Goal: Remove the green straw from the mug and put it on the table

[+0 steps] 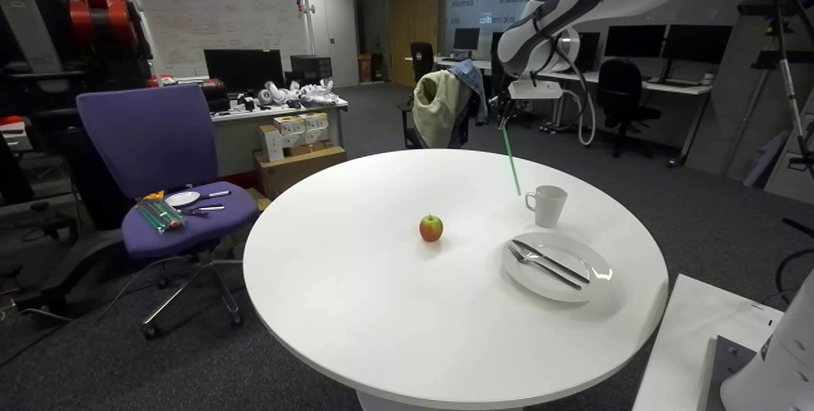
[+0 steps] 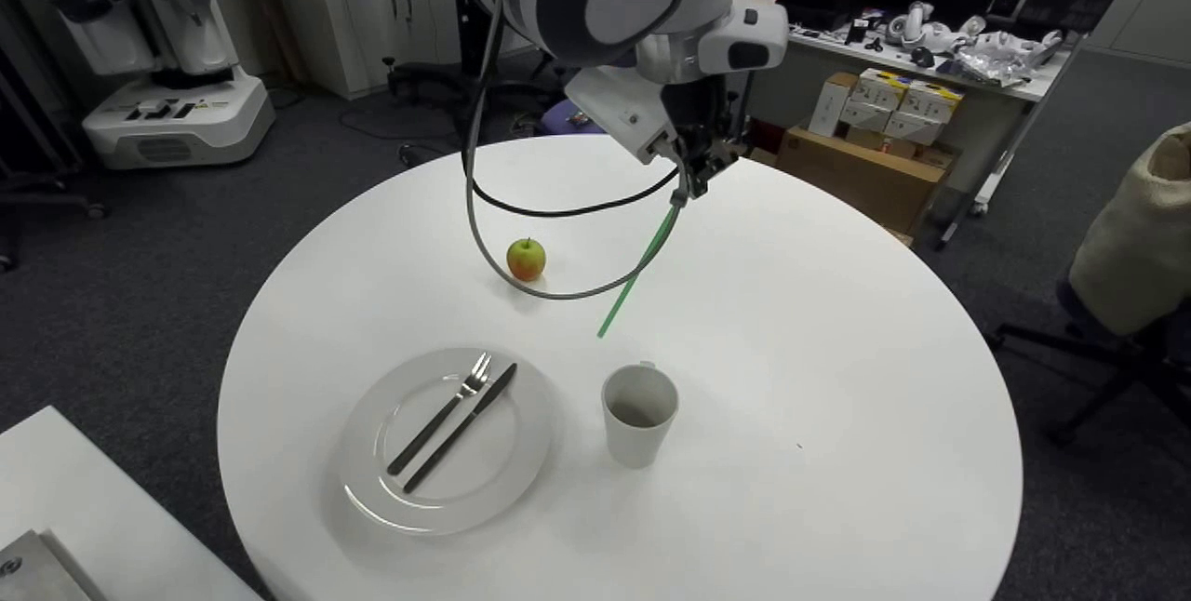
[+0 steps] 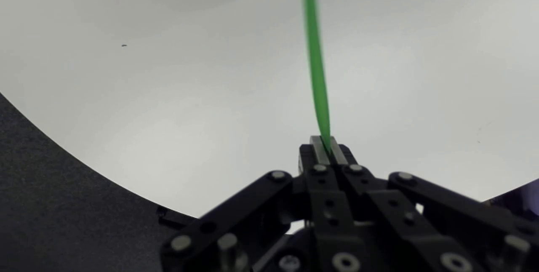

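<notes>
Gripper (image 3: 326, 148) holds green straw (image 1: 512, 163) clear of the mug (image 2: 637, 438)

Clamped on the green straw near its upper end, the gripper leaves most of the length slanting down beneath it over the table (image 1: 356, 309). From these angles I can tell that its lower tip hangs clear of the white top. The straw should be light and springy, easily flattened by too firm a squeeze and apt to roll once let go; a pinch nearer the middle would make laying it flat steadier. Standing apart from the tip, the upright mug shows shaded walls inside and no straw. Beside it, the plate (image 2: 465, 510) carries a fork (image 2: 428, 432) and a knife (image 2: 461, 428).
</notes>
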`<control>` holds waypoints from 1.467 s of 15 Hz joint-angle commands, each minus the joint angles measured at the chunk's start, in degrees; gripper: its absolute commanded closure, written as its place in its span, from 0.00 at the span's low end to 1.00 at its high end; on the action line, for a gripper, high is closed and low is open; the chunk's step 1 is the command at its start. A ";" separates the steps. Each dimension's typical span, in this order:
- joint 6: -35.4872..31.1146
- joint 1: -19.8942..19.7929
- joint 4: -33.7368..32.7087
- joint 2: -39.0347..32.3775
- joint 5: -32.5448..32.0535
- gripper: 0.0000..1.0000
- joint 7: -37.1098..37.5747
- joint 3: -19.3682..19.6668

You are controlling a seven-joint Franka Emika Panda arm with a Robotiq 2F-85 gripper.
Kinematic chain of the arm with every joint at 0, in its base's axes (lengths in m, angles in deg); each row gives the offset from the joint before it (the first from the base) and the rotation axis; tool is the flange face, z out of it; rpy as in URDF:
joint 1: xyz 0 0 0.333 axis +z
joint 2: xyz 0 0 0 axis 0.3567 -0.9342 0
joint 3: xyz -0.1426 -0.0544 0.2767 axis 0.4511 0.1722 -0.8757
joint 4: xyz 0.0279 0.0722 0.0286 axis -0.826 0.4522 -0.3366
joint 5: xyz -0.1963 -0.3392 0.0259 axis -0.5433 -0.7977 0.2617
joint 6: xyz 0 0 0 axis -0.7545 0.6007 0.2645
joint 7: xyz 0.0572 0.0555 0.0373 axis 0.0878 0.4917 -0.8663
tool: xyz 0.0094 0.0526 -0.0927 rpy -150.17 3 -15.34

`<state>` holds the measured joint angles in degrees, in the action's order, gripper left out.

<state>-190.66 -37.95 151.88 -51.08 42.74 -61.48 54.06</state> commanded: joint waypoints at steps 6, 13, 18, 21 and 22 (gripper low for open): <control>14.92 -1.65 -6.57 -4.71 9.75 1.00 2.55 -1.34; 30.81 -3.00 -14.92 -15.35 19.96 1.00 8.98 -2.41; 30.42 -0.96 -18.33 -20.76 20.23 1.00 25.13 -0.14; 29.55 0.24 -19.91 -22.30 19.87 1.00 35.23 1.21; 29.26 0.61 -20.14 -22.60 19.68 1.00 38.58 1.66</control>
<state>-161.45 -38.72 134.35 -72.56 62.13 -31.50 53.89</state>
